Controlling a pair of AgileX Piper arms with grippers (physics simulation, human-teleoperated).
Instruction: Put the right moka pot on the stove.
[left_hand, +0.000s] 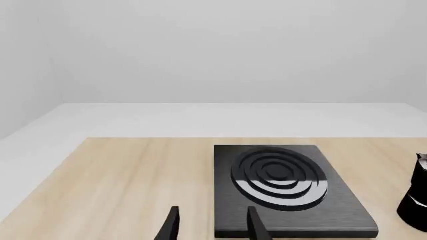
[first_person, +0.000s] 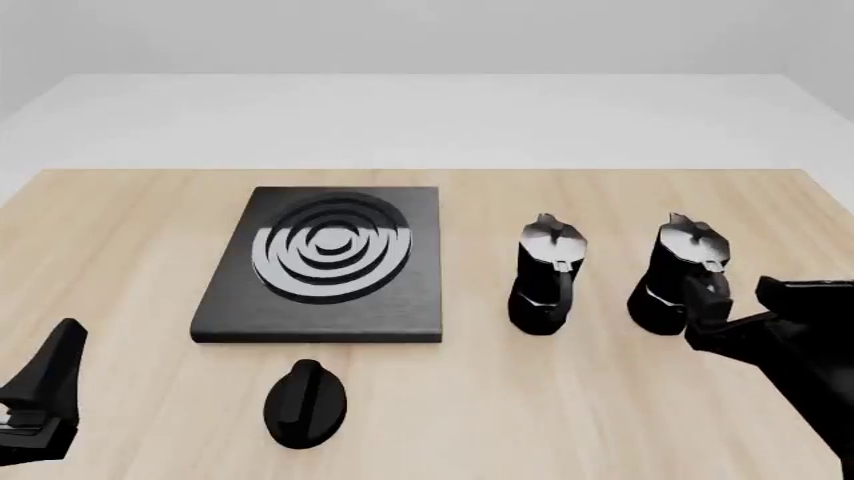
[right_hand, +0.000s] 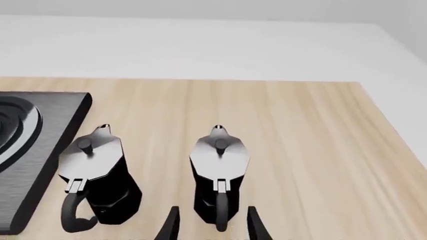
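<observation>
Right wrist view has the small black faceted moka pot with the silvery-grey lid (right_hand: 219, 175) standing upright on the light wooden counter (right_hand: 313, 150), its side handle facing me and lined up with the gap of my right pincer (right_hand: 212, 225). The fingers are spread, one on either side of the handle, and I can't tell if they touch it. So that pincer is released, nothing grasped.

From the front, this pot (first_person: 683, 272) is the one furthest right, with my right pincer (first_person: 741, 310) just beside its base. Its identical-looking twin pot (first_person: 547, 275) stands upright near it, on the side toward the flat black square stove with the silvery-grey ring burner (first_person: 327, 262). Stove and right pot are well apart, twin in between.

A small black round knob (first_person: 306, 402) lies on the counter just in front of the stove. My left pincer (left_hand: 212, 225) hangs near the stove's front edge, also released, holding nothing.
</observation>
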